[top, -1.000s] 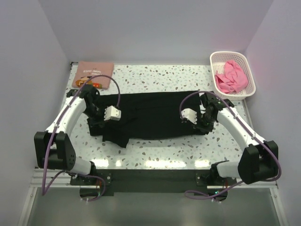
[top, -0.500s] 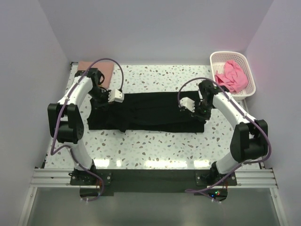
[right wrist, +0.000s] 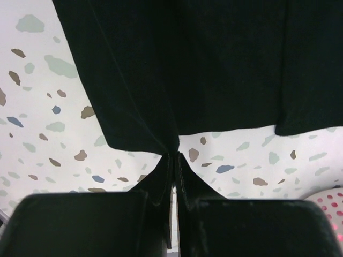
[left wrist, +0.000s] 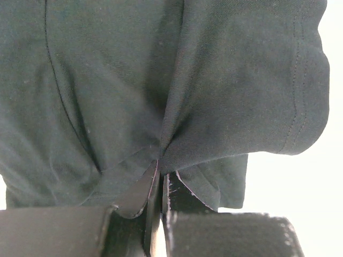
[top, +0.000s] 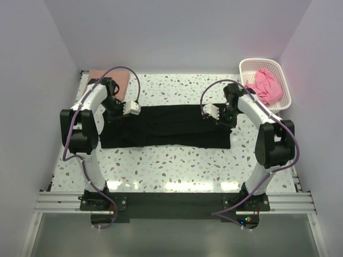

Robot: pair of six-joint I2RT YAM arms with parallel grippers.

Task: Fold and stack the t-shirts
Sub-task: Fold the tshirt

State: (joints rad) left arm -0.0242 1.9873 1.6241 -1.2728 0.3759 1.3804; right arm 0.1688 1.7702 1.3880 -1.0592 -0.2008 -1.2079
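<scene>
the left tool is pinched shut on a bunched edge of the black t-shirt, and the right tool grips its other end. the matte, limp knit lies as a long band across the speckled bench, seemingly mid-fold. a salmon shirt lies flat at the far left. the pink one sits crumpled in a lattice basket, not yet folded.

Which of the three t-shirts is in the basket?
The bright pink one, crumpled in the basket. The black one is spread on the table; the salmon one lies at its far left corner.
</scene>
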